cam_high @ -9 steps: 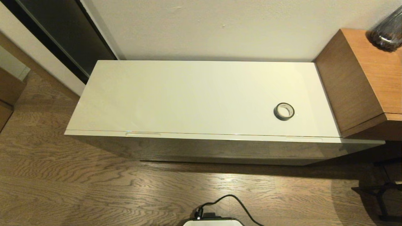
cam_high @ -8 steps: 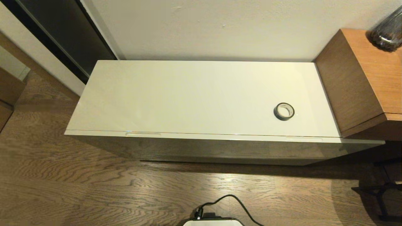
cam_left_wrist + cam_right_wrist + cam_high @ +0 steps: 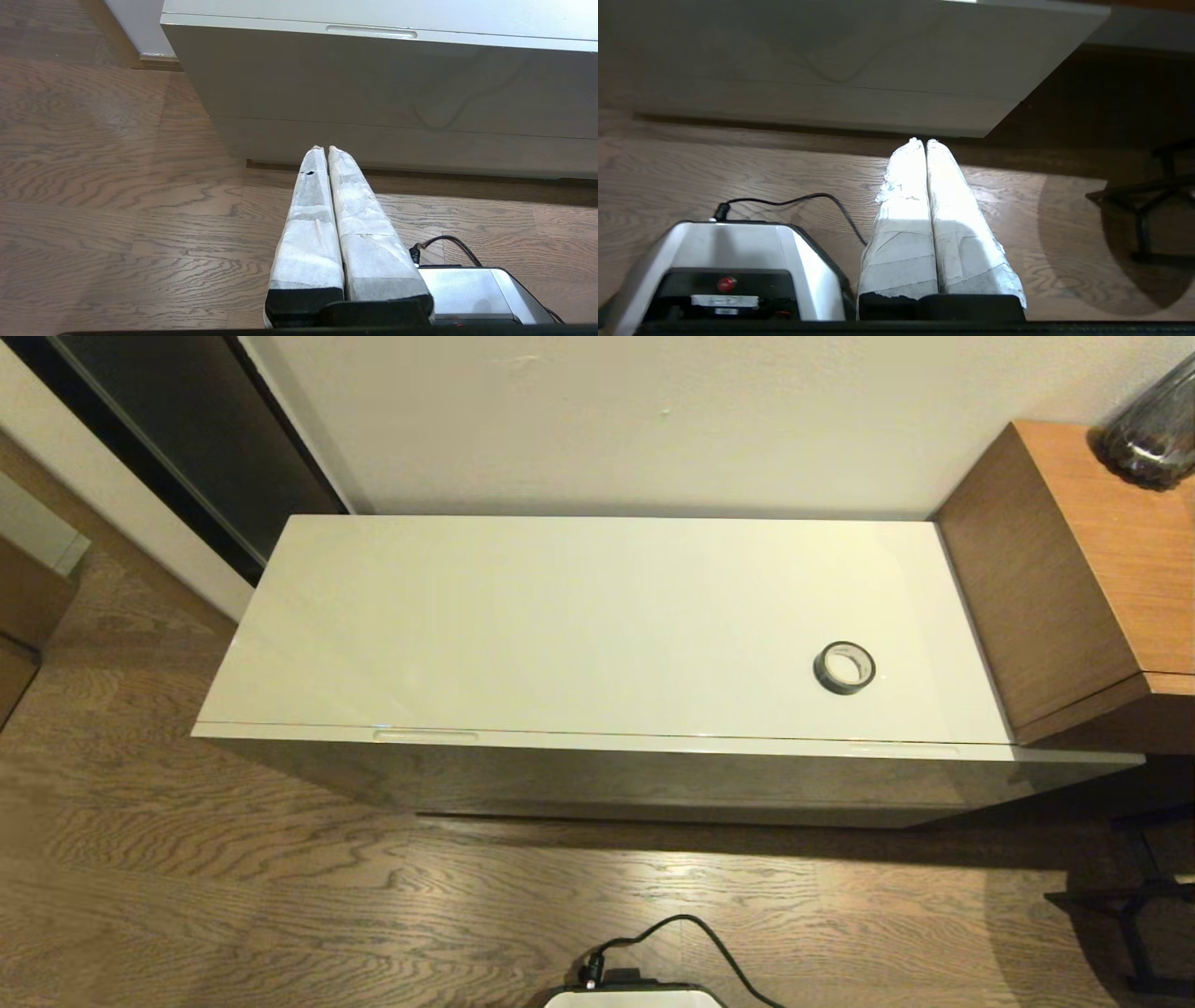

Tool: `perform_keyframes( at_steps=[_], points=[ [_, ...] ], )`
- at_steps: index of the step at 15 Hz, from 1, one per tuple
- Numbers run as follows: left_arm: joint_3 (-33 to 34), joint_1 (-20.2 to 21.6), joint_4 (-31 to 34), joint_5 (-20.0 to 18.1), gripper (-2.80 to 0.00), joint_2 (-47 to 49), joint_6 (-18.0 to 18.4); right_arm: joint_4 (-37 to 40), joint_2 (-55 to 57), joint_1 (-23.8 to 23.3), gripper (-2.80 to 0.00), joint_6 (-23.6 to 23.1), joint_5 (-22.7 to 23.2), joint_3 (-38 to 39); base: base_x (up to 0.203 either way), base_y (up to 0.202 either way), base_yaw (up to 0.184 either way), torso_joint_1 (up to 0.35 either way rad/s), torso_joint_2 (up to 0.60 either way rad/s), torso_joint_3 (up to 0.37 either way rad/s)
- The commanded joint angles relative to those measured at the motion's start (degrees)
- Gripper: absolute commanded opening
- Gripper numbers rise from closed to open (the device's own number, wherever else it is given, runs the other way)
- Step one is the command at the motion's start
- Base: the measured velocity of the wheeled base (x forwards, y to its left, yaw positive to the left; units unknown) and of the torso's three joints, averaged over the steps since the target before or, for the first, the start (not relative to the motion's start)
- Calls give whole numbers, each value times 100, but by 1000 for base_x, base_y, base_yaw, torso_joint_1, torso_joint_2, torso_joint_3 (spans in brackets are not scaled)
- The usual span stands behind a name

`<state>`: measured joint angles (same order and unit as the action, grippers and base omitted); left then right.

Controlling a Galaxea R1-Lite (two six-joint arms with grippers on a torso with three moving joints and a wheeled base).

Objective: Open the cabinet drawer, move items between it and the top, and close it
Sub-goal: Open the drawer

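Nothing was seen to have changed over the last half second: the drawer (image 3: 653,779) was still fully closed and the black tape roll (image 3: 845,667) with its white core still lay flat on the right part of the cabinet top (image 3: 560,625), so the task was judged as not yet started. The left gripper (image 3: 325,150) and the right gripper (image 3: 920,141) were held over the wooden floor (image 3: 233,896) before the cabinet, each with its tape-wrapped jaws pressed together on nothing. The top and the drawer front were smooth and glossy, with a recessed slot handle (image 3: 371,32) near the upper edge.

Head camera high above, wrist cameras lower, well above the floor.
All face twelve o'clock; all three share the drawer front (image 3: 653,784) (image 3: 397,79) (image 3: 831,51).
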<state>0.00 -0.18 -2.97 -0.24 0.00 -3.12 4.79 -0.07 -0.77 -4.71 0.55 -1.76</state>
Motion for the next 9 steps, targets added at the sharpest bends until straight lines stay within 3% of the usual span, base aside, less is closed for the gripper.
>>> perform_keyframes(
  at_steps=[1, 4, 7, 9],
  points=[
    [0, 1, -1, -2, -280, 9, -5, -49, -1, 6, -280, -75, 43, -14, 0, 0, 0, 0, 0, 0],
    [0, 1, -1, -2, -280, 9, -5, 304, 494, 1, -280, -28, 171, -1141, 0, 0, 0, 0, 0, 0],
    [0, 1, -2, -2, -280, 9, -5, 1049, 2211, -1, -280, 492, 385, -2904, 0, 0, 0, 0, 0, 0],
    [0, 1, -1, -2, -280, 9, -5, 1683, 3337, -5, -280, 724, 419, -3552, 0, 0, 0, 0, 0, 0]
  ],
)
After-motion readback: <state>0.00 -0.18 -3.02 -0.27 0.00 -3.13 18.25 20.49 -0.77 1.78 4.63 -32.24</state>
